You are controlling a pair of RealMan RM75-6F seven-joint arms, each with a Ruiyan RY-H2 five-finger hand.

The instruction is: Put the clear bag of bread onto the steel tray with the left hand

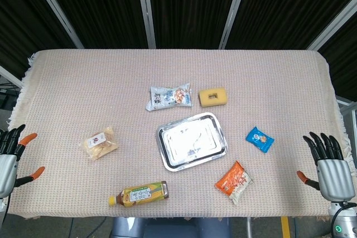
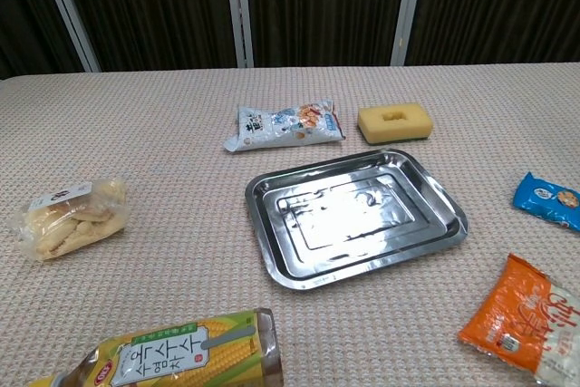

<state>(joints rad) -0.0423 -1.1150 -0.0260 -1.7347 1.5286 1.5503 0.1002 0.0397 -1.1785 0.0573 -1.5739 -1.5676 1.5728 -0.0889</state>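
The clear bag of bread [image 1: 99,142] [image 2: 72,217] lies flat on the woven cloth, left of the table's middle. The steel tray [image 1: 191,140] [image 2: 355,216] sits in the middle with nothing in it. At the left table edge my left hand [image 1: 10,157] hangs with fingers spread, holding nothing, well to the left of the bread. My right hand [image 1: 328,165] waits at the right edge, fingers apart and holding nothing. Neither hand shows in the chest view.
A yellow drink bottle [image 1: 140,194] lies near the front edge. A white-blue snack bag [image 1: 169,97] and a yellow sponge [image 1: 212,96] lie behind the tray. A blue packet [image 1: 260,139] and an orange packet [image 1: 234,181] lie to its right.
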